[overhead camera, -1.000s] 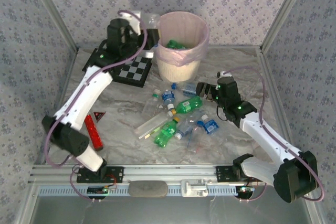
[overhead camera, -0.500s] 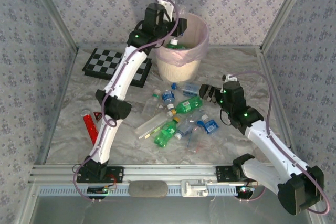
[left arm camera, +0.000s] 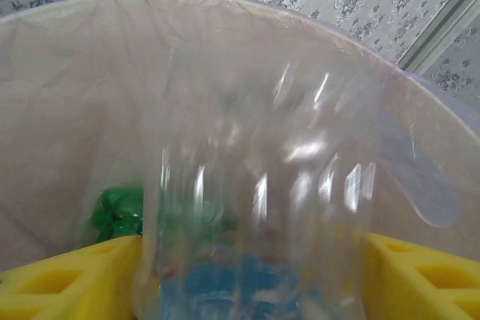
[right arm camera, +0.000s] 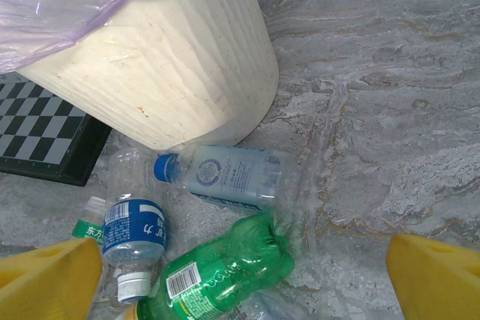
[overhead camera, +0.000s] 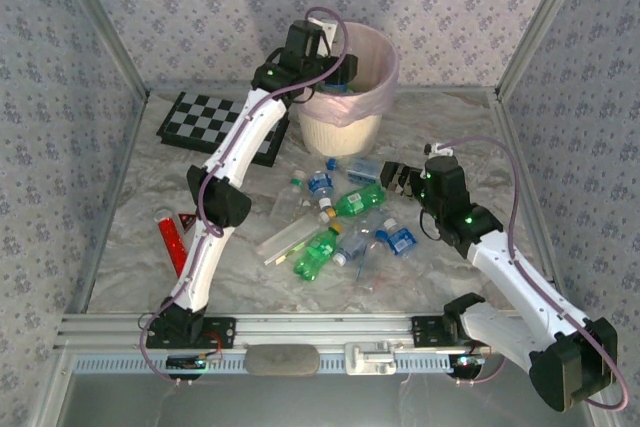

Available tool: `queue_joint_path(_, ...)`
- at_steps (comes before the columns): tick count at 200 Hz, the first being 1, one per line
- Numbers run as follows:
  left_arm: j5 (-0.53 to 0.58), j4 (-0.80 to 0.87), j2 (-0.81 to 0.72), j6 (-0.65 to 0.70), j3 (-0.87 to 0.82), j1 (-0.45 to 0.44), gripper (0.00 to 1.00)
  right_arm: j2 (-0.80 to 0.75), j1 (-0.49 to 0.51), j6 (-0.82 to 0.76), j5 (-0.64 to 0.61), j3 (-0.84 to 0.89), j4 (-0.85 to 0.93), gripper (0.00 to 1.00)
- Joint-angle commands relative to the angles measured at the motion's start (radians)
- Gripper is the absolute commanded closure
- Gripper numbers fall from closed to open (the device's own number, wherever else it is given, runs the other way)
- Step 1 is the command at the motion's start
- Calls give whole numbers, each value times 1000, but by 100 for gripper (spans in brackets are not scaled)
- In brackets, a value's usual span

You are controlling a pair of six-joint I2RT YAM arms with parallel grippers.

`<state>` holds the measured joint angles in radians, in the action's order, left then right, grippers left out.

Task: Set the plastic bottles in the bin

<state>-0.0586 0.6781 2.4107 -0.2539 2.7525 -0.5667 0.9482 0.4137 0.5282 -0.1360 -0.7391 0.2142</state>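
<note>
Over the bin [overhead camera: 342, 130] the left gripper [overhead camera: 334, 71] is hanging with its yellow fingers [left arm camera: 66, 282] opening on both sides of a clear bottle [left arm camera: 255, 185], letting it go just inside the pink-lined rim [left arm camera: 75, 88]. Down in the bin a crumpled green bottle [left arm camera: 116, 213] is lying on the bottom. In front of the bin, on the marble-pattern table [overhead camera: 450, 137], the right gripper [overhead camera: 392, 175] is hovering with its fingers [right arm camera: 46, 275] spread wide and gripping nothing. Below it a blue-capped bottle [right arm camera: 225, 174] is lying right against the bin's base [right arm camera: 165, 65], with a blue-labelled bottle [right arm camera: 135, 231] and a green labelled bottle [right arm camera: 225, 267] just beside it. Left of the bin a checkerboard [overhead camera: 215, 122] is lying flat. More loose bottles [overhead camera: 318, 250] are lying scattered in front of the bin.
</note>
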Motion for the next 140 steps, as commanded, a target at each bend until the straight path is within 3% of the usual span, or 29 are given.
queue_joint_path(1,8,-13,-8,14,15,-9,20,-20,-4,6,-22,14,29,1)
queue_joint_path(91,1,56,-112,60,13,-38,6,44,-4,15,20,6,20,1)
queue_joint_path(140,-23,30,-251,89,-114,-72,4,60,4,-28,24,-19,203,1)
